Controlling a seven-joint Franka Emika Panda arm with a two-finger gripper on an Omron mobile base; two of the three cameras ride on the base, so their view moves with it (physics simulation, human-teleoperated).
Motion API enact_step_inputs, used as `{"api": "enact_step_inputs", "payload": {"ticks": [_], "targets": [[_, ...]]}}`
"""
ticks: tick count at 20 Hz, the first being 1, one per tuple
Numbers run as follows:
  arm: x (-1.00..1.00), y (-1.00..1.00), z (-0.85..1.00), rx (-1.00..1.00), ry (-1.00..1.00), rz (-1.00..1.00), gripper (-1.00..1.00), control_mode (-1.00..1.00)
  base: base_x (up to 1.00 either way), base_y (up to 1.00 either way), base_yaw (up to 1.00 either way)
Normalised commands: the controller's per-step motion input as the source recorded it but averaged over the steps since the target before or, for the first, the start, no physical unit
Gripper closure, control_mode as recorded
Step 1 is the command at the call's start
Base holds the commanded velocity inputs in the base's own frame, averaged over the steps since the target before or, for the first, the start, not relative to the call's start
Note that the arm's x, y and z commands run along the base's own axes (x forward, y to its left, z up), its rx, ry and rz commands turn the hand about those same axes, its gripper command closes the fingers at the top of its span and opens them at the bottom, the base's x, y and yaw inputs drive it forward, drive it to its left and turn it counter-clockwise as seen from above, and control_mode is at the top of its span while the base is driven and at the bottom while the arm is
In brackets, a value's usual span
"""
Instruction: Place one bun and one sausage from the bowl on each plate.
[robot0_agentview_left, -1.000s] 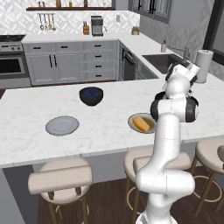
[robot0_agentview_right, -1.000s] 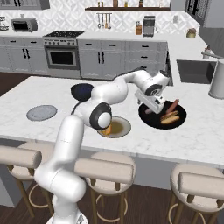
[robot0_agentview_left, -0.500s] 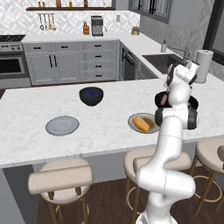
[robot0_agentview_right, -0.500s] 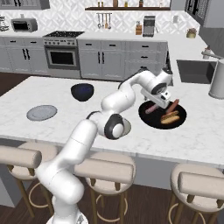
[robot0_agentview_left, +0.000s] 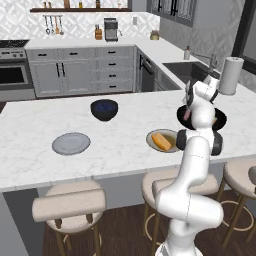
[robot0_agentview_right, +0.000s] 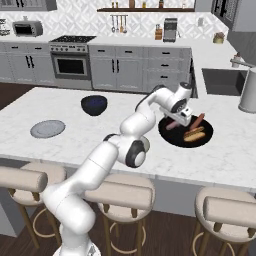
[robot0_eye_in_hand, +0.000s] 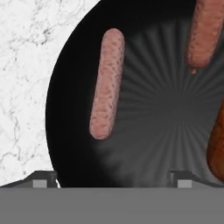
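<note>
— Where, relative to the two-finger pincer (robot0_eye_in_hand: 112, 177)?

— Poised over the left part of the wide black round bowl (robot0_agentview_right: 176, 136), jaws spread wide, gripping nothing. In the hand view, a slim pinkish sausage (robot0_eye_in_hand: 107, 83) lying lengthwise just above the gap between the small dark fingertips (robot0_eye_in_hand: 43, 177), not touching either. A second reddish-brown sausage (robot0_eye_in_hand: 204, 33) up at the right, a golden-orange bun (robot0_eye_in_hand: 218, 144) cut off at the right edge.

— And across the marble bench (robot0_agentview_right: 65, 145)?

— Black bowl toward the right end, holding the pink sausage (robot0_agentview_right: 172, 124), a redder one (robot0_agentview_right: 197, 120) and a bun (robot0_agentview_right: 194, 135) nearer the stools. Olive-centred pale-rimmed plate (robot0_agentview_left: 161, 134) just left of it, already carrying one golden bun (robot0_agentview_left: 160, 141). Plain grey plate (robot0_agentview_left: 71, 143) well to the left, bare. Smaller dark blue bowl (robot0_agentview_left: 104, 109) farther back, between the two plates.

— Changed since a second ago?

— Elbow dropped toward the near edge of the bench, pincer still above the black bowl; wrist now lower and turned down toward the pink sausage. Plates, blue bowl and bun on the plate lying as before.
</note>
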Motion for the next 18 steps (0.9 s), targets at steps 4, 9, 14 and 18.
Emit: {"api": "enact_step_inputs", "payload": {"ticks": [4, 9, 14, 18], "targets": [[0.55, -0.03, -0.01, 0.01, 0.1, 0.0, -1.0, -1.0, 0.0, 0.0, 0.0], [0.63, -0.25, 0.0, 0.04, 0.18, 0.0, -1.0, -1.0, 0.0, 0.0, 0.0], [0.49, -0.64, 0.0, 0.17, 0.23, 0.0, -1.0, -1.0, 0.0, 0.0, 0.0], [0.39, -0.38, 0.0, 0.1, 0.07, 0.0, -1.0, -1.0, 0.0, 0.0, 0.0]]}}
